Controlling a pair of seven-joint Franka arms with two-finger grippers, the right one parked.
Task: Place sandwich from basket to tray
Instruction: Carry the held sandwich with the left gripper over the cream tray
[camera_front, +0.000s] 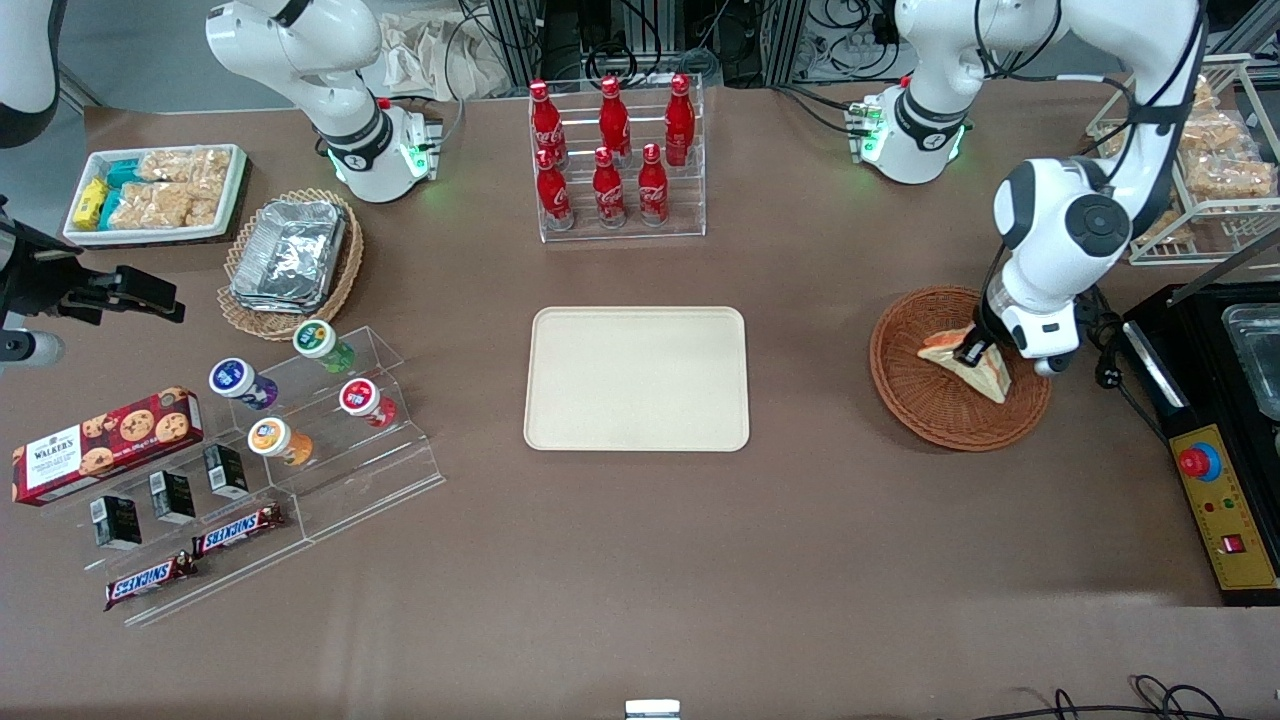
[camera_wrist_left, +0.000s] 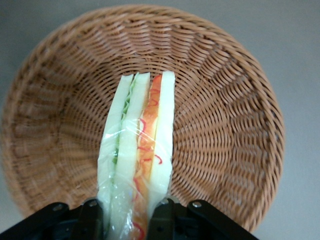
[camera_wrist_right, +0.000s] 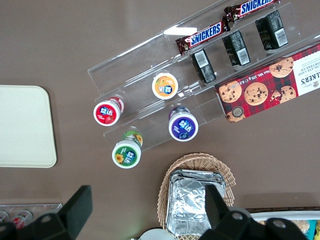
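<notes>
My gripper (camera_wrist_left: 129, 212) pinches the soft, film-wrapped sandwich (camera_wrist_left: 137, 150) across its bread faces in the basket (camera_wrist_left: 227, 125); squeezing harder would likely crush it.

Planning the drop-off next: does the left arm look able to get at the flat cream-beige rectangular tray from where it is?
Probably yes. The gripper is shut on the triangular white-bread sandwich in the reddish-brown wicker basket. Only bare table lies between the basket and the cream-beige tray, and nothing lies on the tray.

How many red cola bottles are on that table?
6, all in the clear rack farther from the camera than the tray: three on its upper step, three on its lower. The gripper grips the sandwich.
</notes>
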